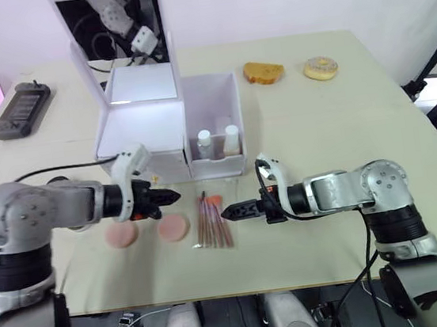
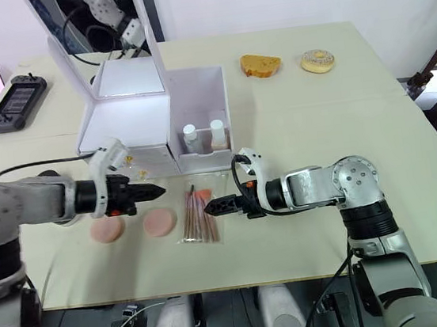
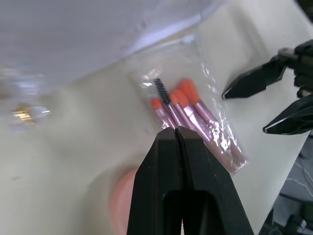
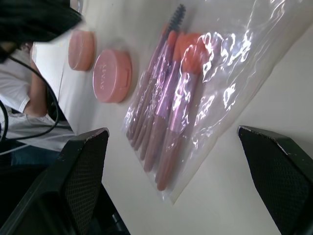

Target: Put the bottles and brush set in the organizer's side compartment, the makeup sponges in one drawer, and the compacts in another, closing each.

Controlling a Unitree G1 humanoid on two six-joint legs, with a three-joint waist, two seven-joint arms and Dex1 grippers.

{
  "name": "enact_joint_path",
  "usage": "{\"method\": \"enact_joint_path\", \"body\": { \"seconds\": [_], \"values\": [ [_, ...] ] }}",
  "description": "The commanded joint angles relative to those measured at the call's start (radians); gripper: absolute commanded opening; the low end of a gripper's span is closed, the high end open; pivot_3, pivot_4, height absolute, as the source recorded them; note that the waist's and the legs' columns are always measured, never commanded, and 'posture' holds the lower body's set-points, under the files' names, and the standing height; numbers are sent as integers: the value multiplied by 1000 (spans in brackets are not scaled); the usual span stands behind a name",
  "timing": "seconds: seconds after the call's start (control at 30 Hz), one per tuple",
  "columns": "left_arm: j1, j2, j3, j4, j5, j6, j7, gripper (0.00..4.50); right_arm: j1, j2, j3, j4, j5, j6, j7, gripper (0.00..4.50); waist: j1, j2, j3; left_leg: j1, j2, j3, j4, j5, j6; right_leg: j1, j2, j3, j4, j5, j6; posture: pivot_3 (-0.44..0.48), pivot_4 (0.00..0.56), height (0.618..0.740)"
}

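The left gripper [image 1: 173,194], fingers pressed together on nothing, is hovering above two pink compacts [image 1: 173,227] on the table [image 1: 317,119]. The bagged brush set [image 1: 211,221] is lying beside them. Behind, two bottles [image 1: 217,141] are standing in the organizer's [image 1: 146,128] side compartment. The right gripper [image 1: 227,211], fingers spread, is pointing at the brushes.

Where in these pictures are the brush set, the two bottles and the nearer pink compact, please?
brush set [image 4: 166,122]: right wrist view, on the pink handles.
bottles [image 1: 218,142]: left eye view, between the two caps.
nearer pink compact [image 4: 112,76]: right wrist view, lid centre.
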Motion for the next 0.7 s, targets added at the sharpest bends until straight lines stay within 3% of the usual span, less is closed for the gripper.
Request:
{"method": "enact_joint_path", "body": {
  "seconds": [0.03,0.13,0.23,0.33,0.53,0.7],
  "values": [
    [49,21,16,-55,-136,8,57,37,3,-30,63,5,37,-13,-10,4500,1,0,0,0,0,0,0,0,0,0,0,0,0,0,0,0,150,740],
    [111,1,23,-84,-258,-8,153,37,-9,-54,89,11,47,-25,1,4500,2,0,0,-1,0,0,1,0,0,0,0,0,0,0,0,0,150,740],
    [217,23,-51,-99,-561,-232,426,37,-21,-75,112,17,51,-26,15,4500,2,0,0,-1,0,0,1,0,0,0,0,0,-1,0,-1,0,150,740],
    [267,83,-127,-129,-713,-378,610,37,-26,-89,131,18,62,-38,21,4500,4,-1,0,-2,1,0,1,0,0,-1,0,0,-1,0,0,0,150,740],
    [269,100,-246,-173,-759,-528,732,37,-37,-96,159,26,59,-52,30,4500,4,-1,0,-2,0,1,1,0,0,0,0,1,-3,-2,-5,0,150,740],
    [207,108,-325,-133,-759,-557,791,37,-44,-94,164,31,53,-67,31,4500,3,-1,0,-2,1,0,1,0,0,-1,1,1,-3,-2,-5,0,150,740]
  ]
}}
